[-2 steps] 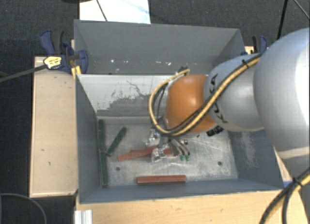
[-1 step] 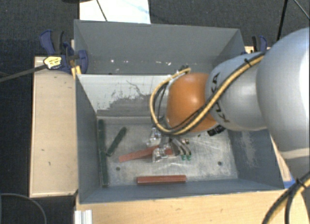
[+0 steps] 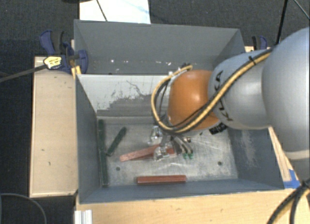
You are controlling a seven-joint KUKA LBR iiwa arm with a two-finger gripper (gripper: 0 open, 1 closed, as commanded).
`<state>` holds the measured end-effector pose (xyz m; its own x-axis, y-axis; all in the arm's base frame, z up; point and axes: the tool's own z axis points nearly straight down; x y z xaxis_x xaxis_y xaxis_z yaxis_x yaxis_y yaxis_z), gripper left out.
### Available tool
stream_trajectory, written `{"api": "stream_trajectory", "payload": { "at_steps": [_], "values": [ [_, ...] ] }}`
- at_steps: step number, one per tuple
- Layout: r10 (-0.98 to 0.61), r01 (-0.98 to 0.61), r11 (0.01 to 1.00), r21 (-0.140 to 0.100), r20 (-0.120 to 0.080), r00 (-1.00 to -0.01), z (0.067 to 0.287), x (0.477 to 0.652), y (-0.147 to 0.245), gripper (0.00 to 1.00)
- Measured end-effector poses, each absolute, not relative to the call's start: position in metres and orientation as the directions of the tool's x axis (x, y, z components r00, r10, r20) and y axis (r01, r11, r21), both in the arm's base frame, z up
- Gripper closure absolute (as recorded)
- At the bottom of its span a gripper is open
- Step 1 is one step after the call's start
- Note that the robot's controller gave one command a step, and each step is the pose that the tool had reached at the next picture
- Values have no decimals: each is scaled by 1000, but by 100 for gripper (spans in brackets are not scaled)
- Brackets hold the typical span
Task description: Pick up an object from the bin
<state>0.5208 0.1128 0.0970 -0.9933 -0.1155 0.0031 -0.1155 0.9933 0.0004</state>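
Gripper [image 3: 163,151] sits low near the middle of the bin [image 3: 145,44], right at the end of a reddish-brown stick [image 3: 135,156] that runs off toward 9 o'clock — open or closed, I cannot tell. Caught so near its tip, the stick could swing and slip out — or knock the red bar [image 3: 161,180] at 6 o'clock.

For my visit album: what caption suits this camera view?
Robot arm's end effector low in the grey bin, at one end of a slanted brown stick.
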Motion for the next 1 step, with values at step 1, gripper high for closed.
{"api": "stream_trajectory", "payload": {
  "at_steps": [1],
  "values": [
    [-115, -115, 993, 0, 4, -993, 115, 521, 113, 100]
  ]
}}
